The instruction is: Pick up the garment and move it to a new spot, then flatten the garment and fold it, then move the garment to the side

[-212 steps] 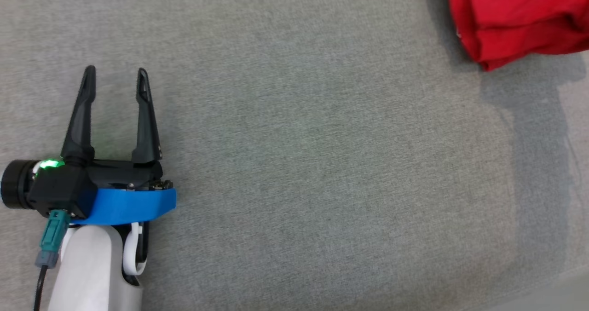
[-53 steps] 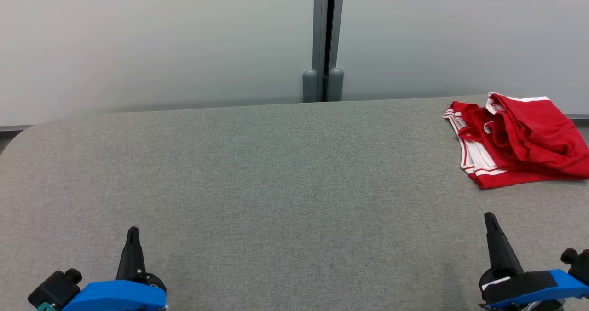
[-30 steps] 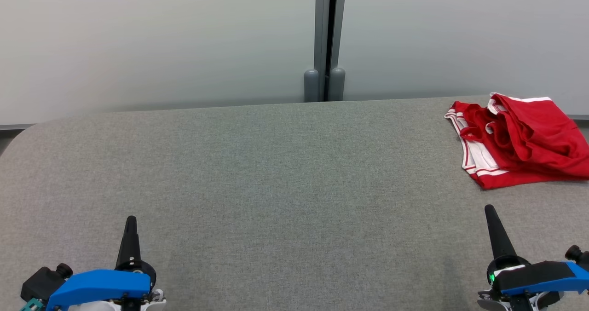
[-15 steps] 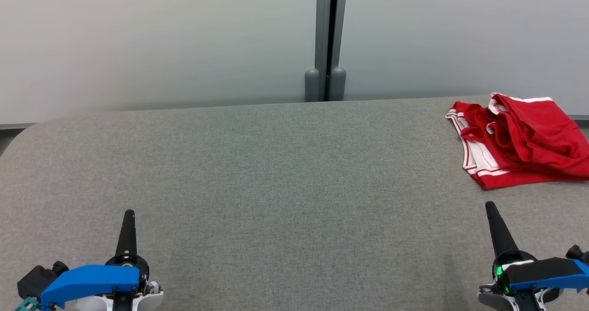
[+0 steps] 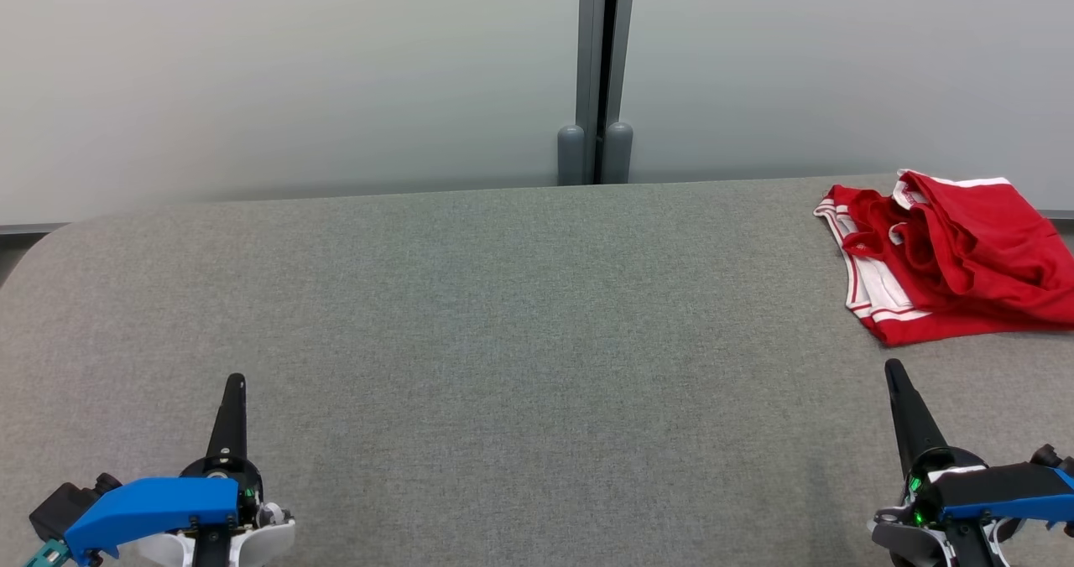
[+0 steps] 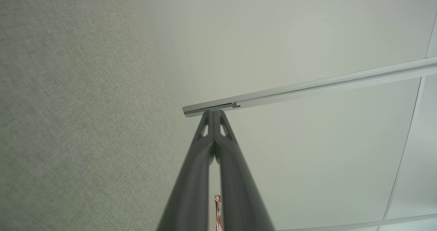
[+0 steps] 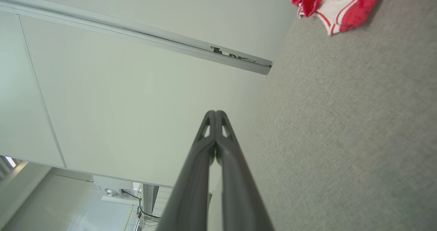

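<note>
our left gripper and right gripper point across the grey table, both clenched on nothing. the red garment lies bunched at the far right, ahead of our right gripper.

No text, number, brand or sign can be read in any view. The red garment, far right on the grey padded surface, has only plain white stripes; any label on it is too small to read.
</note>
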You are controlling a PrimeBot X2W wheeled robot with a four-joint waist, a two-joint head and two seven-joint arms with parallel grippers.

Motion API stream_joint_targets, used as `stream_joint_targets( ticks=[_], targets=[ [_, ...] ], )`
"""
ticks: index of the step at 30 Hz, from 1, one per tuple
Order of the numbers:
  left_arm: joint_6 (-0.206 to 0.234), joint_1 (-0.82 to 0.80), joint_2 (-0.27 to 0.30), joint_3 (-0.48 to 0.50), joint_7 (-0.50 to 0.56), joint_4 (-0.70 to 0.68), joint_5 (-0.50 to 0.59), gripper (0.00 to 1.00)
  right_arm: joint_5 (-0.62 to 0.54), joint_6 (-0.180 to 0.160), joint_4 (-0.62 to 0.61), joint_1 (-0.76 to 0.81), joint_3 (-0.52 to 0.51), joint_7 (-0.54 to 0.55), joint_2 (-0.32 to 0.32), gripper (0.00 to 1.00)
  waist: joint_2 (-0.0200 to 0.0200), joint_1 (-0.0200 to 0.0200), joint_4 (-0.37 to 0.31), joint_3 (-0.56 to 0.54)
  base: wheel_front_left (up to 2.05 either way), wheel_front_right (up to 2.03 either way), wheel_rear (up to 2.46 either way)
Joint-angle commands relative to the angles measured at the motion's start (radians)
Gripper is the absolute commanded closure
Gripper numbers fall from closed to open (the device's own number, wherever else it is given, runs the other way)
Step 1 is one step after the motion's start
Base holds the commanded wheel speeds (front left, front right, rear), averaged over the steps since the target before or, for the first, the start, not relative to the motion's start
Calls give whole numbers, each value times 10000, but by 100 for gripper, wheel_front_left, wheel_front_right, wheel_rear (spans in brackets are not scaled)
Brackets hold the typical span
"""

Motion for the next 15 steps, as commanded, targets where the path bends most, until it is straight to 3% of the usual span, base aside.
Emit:
stream_joint_targets(
  ticks=[1,15],
  targets=[
    [-70,-205,-3,78,64,-83,-170,100,204,3,-15,-153,-29,73,17,100,-1,0,2,0,0,0,0],
    [-117,-312,-12,167,343,-113,-1252,100,1301,4,74,-281,-89,299,31,100,-1,0,23,5,0,0,0]
  ],
)
